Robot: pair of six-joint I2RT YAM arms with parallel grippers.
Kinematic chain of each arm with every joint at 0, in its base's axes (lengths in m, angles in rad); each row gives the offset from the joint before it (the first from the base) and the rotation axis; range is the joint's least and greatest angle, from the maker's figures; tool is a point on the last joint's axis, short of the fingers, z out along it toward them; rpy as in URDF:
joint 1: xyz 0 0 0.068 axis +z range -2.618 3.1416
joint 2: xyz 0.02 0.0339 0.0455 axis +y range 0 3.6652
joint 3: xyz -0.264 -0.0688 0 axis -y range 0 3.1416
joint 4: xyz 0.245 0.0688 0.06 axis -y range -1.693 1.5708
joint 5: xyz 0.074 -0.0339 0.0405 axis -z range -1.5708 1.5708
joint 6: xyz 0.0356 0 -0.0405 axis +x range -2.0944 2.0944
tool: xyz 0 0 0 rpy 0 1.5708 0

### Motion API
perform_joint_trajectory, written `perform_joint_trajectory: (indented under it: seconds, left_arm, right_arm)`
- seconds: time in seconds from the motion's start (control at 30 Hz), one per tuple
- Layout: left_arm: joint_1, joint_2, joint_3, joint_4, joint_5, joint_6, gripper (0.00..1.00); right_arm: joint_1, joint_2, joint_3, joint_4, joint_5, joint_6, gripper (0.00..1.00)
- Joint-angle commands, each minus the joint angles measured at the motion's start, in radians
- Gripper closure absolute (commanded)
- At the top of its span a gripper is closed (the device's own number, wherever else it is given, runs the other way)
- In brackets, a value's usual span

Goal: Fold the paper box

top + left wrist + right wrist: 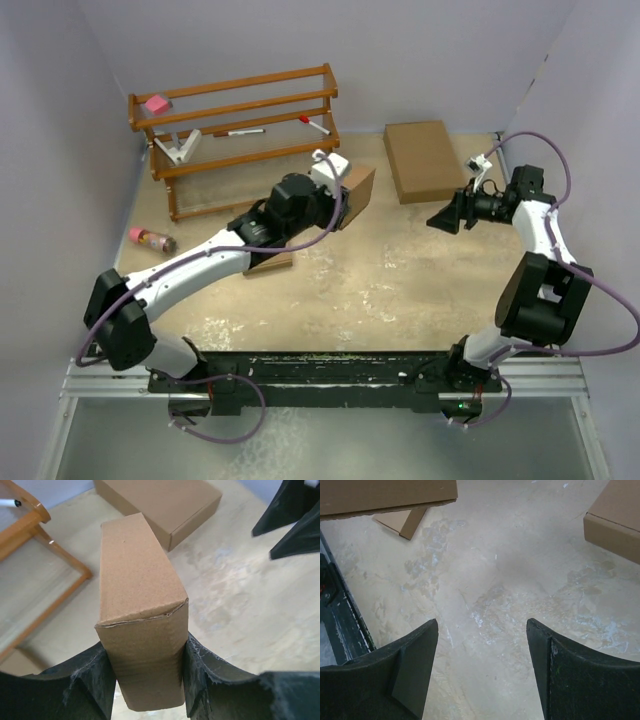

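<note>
Folded box (142, 605), clamped between fingers of left gripper (147, 675), over table (400, 290), right gripper (482, 625) jaws apart, empty, flat box (425, 160) at rear.

The paper box (141, 595) is plain brown, the table (245, 610) mottled beige.

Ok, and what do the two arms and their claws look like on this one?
Both the left arm and right arm have white link shells with chunky black joint housings, and a purple cable loops loosely along each. The left claw and right claw have matte black, wedge-shaped fingers, the left's edges scuffed pale.
</note>
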Motion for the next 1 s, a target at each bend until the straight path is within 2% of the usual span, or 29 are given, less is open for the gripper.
perform_joint_trajectory:
  seconds: [0.0, 0.13, 0.23, 0.33, 0.4, 0.5, 0.57, 0.63, 0.77, 0.97]
  left_arm:
    - [-0.108, 0.136, 0.192, -0.369, -0.291, 0.309, 0.69]
    - [-0.173, 0.34, 0.386, -0.561, -0.468, 0.358, 0.68]
    - [-0.231, 0.475, 0.51, -0.629, -0.597, 0.401, 0.67]
    - [-0.288, 0.585, 0.601, -0.634, -0.752, 0.464, 0.6]
    - [-0.32, 0.634, 0.646, -0.645, -0.777, 0.499, 0.51]
    - [-0.357, 0.681, 0.692, -0.666, -0.758, 0.547, 0.19]
    - [-0.383, 0.704, 0.713, -0.691, -0.747, 0.575, 0.03]
    - [-0.403, 0.701, 0.719, -0.703, -0.706, 0.574, 0.02]
    - [-0.408, 0.63, 0.709, -0.721, -0.535, 0.513, 0.02]
    - [-0.407, 0.424, 0.549, -0.628, -0.254, 0.442, 0.02]
  right_arm:
    - [-0.011, 0.002, -0.01, 0.011, 0.002, 0.018, 0.24]
    - [-0.017, 0.002, -0.015, 0.015, 0.005, 0.02, 0.24]
    - [-0.018, 0.007, -0.015, 0.019, 0.008, 0.023, 0.24]
    - [-0.02, 0.008, -0.015, 0.018, 0.009, 0.022, 0.24]
    - [-0.023, 0.008, -0.018, 0.018, 0.008, 0.02, 0.24]
    - [-0.027, 0.013, -0.018, 0.015, 0.008, 0.016, 0.24]
    - [-0.029, 0.017, -0.015, 0.012, 0.007, 0.014, 0.24]
    - [-0.029, 0.02, -0.015, 0.008, 0.006, 0.008, 0.24]
    - [-0.031, 0.019, -0.015, 0.006, 0.014, 0.003, 0.24]
    - [-0.033, 0.02, -0.015, 0.018, 0.042, -0.006, 0.24]
